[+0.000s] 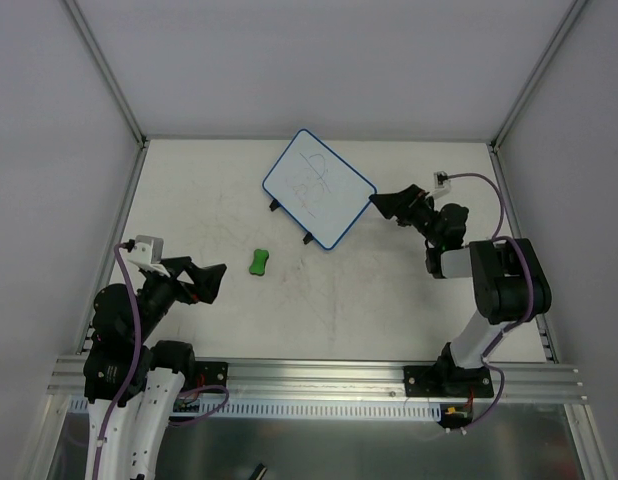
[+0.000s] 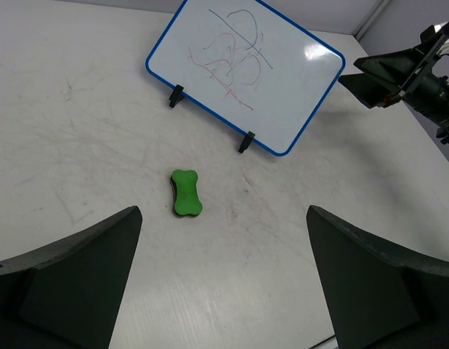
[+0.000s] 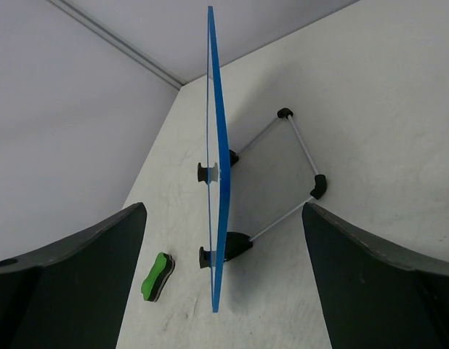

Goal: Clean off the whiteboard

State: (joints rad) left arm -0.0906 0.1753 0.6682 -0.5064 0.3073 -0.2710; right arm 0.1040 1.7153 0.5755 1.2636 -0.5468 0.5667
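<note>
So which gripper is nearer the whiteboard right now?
Right. The right gripper is just off the right edge of the whiteboard, open, facing its rim. The left gripper, also open, is further off, with the green eraser between it and the board.

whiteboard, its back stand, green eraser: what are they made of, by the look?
Whiteboard: glossy white panel, with a glare patch showing; blue rim looks plastic. Back stand: thin silvery rods, likely metal, with black plastic-looking corner joints. Eraser: matte green foam-like top over a dark layer, probably felt.
</note>
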